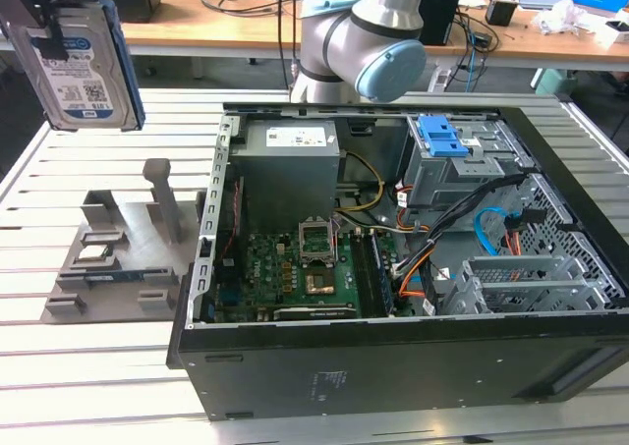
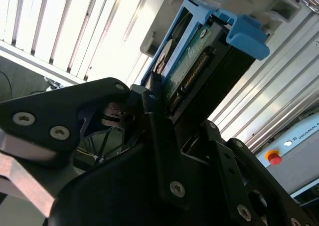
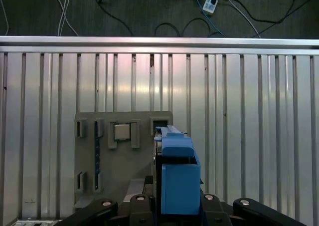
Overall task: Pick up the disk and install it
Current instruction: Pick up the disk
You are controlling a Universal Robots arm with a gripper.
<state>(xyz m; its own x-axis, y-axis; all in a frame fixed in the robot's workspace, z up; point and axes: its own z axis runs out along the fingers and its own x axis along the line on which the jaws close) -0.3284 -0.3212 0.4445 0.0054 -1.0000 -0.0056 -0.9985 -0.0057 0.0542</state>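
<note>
The disk (image 1: 79, 62), a silver hard drive with a white-and-blue label in a blue carrier frame, hangs upright high above the slatted table at the exterior view's far left. My gripper (image 1: 47, 27) is shut on its upper part, dark fingers clamping both flat faces. In the second wrist view the disk (image 2: 192, 61) sticks out from between the black fingers (image 2: 157, 131), its connector edge and blue tab showing. The first wrist view looks down the blue carrier (image 3: 177, 178) onto the table, beside the grey parts holder (image 3: 122, 161).
An open computer case (image 1: 373, 366) lies on the table, with motherboard (image 1: 295, 268), grey power supply (image 1: 290, 145) and a drive bay with a blue latch (image 1: 442, 136). The grey holder (image 1: 118, 258) stands to its left under the disk. The arm's base (image 1: 364, 42) rises behind the case.
</note>
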